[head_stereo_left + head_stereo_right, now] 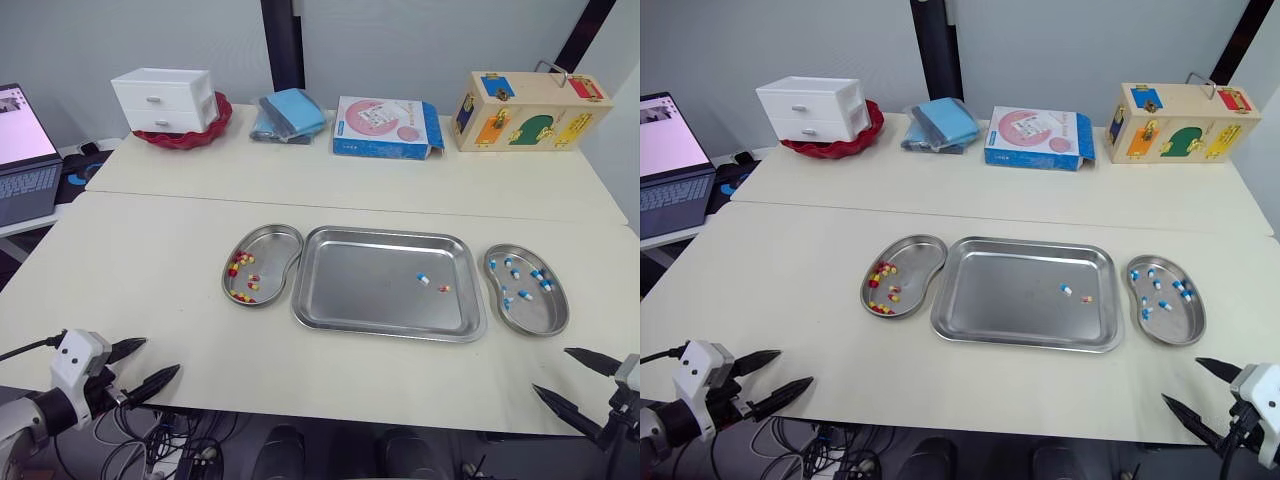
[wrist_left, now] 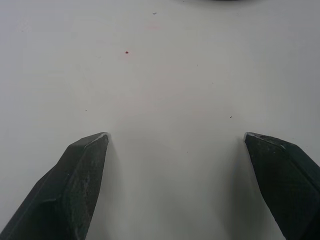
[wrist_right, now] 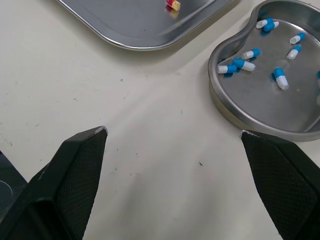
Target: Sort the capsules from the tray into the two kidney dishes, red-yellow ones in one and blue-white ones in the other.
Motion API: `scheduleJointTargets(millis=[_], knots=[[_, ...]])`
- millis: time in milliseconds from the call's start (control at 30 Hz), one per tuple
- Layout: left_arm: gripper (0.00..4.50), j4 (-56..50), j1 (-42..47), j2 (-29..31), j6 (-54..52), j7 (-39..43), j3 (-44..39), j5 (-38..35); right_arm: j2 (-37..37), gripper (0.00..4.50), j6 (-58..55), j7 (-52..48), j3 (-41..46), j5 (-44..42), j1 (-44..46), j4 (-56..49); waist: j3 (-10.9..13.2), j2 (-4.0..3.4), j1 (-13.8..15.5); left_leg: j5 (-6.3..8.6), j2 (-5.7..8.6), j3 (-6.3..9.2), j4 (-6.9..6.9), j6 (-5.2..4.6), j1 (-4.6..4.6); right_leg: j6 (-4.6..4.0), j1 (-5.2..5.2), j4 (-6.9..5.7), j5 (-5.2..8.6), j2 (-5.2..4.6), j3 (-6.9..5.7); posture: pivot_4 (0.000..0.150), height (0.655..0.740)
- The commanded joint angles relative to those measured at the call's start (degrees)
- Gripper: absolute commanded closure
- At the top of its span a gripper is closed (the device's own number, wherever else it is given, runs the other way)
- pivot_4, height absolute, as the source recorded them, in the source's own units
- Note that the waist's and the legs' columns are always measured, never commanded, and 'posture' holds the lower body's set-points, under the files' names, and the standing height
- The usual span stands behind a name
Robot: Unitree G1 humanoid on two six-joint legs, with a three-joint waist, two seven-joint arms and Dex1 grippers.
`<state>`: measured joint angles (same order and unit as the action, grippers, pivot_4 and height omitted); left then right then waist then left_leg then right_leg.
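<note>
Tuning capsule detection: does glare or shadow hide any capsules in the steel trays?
Left eye view: even light, mild sheen on the tray, blue-white capsule and red-yellow capsule readable. Right wrist view: bright rim on the right kidney dish, its blue-white capsules distinct.

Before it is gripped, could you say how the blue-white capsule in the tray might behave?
The blue-white capsule looks small and rounded, so it is probably light and apt to roll. The shiny metal tray likely lets it slide.

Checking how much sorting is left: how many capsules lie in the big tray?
2. A blue-white capsule and a red-yellow capsule lie close together in the right half of the tray; none seem hidden.
</note>
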<state>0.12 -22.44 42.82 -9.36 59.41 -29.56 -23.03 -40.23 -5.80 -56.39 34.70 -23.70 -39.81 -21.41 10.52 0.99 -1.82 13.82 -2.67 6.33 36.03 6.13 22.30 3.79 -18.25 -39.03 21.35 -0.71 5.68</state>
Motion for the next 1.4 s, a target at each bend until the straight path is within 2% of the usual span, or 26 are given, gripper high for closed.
scheduleJointTargets(millis=[33, 233, 467, 633, 800, 1167, 1300, 1400], knots=[[0.01, -2.1, -1.2, -0.3, 0.6, -0.5, -2.2, -1.4, -0.4, 0.0, 1.1, -0.6, 0.3, 0.3, 0.6, -0.5, 0.0, 0.01, 0.0, 0.0, 0.0, 0.0, 0.0, 0.0, 0.0, 0.0, 0.0, 0.0, 0.0, 0.0, 0.0, 0.15, 0.7312], [0.01, -7.7, -2.2, -0.7, -1.7, -1.9, -1.3, -3.0, -0.3, 0.0, 1.0, -0.6, -0.5, 0.8, 1.4, -0.9, 0.0, 0.02, 0.0, 0.0, 0.0, -0.02, 0.0, 0.01, 0.01, 0.0, 0.0, 0.01, 0.0, -0.01, 0.01, 0.15, 0.7312], [0.01, -17.8, -0.6, -0.5, -6.3, 1.6, 6.0, -7.7, 0.4, 0.0, 1.4, -0.9, 0.0, 1.4, -0.4, -2.9, 0.0, -0.01, 0.1, 0.0, 0.01, -0.02, 0.0, 0.01, 0.02, 0.0, 0.01, 0.01, 0.0, -0.02, 0.02, 0.15, 0.7312], [0.01, -21.2, 5.5, -5.6, -3.6, 2.6, 12.1, -10.8, 2.5, 0.0, 2.5, -0.9, 1.5, 2.1, -5.0, -7.3, 0.0, -0.11, 0.2, 0.0, 0.02, 0.0, -0.01, 0.01, 0.03, 0.0, 0.01, 0.01, 0.0, -0.01, -0.01, 0.15, 0.7312], [0.01, -19.2, 9.5, -9.6, 1.8, 4.8, 15.9, -10.2, 3.8, 0.0, 3.5, -1.1, 2.0, 2.6, -8.5, -10.3, 0.0, -0.12, 0.0, 0.0, 0.01, -0.01, -0.01, 0.01, 0.02, 0.0, 0.01, 0.01, 0.0, 0.01, 0.0, 0.15, 0.7312], [0.01, -15.2, 12.2, -10.5, 7.5, 9.8, 21.5, -8.9, 4.2, 0.0, 0.7, -0.7, -0.2, 2.8, -13.0, -18.7, -0.1, -0.19, 0.1, 0.0, 0.01, 0.0, 0.0, 0.01, 0.01, 0.0, 0.01, 0.01, 0.0, 0.01, 0.0, 0.15, 0.7312], [0.01, -14.5, 12.9, -10.4, 8.4, 10.7, 22.3, -8.5, 3.5, 0.0, -5.2, 4.3, -2.8, 3.1, -8.8, -24.2, -0.1, -0.21, -0.1, 0.0, 0.01, 0.0, 0.0, 0.0, 0.0, 0.0, 0.01, 0.01, 0.0, 0.02, 0.0, 0.15, 0.7312], [0.01, -14.0, 12.8, -10.1, 9.2, 11.4, 22.9, -8.4, 1.2, 0.0, -14.5, 9.0, -5.7, 1.2, -2.4, -28.3, -0.1, -0.2, -0.1, 0.0, 0.0, -0.01, 0.01, 0.01, 0.01, 0.01, 0.01, 0.01, -0.01, 0.03, 0.03, 0.15, 0.7312]])
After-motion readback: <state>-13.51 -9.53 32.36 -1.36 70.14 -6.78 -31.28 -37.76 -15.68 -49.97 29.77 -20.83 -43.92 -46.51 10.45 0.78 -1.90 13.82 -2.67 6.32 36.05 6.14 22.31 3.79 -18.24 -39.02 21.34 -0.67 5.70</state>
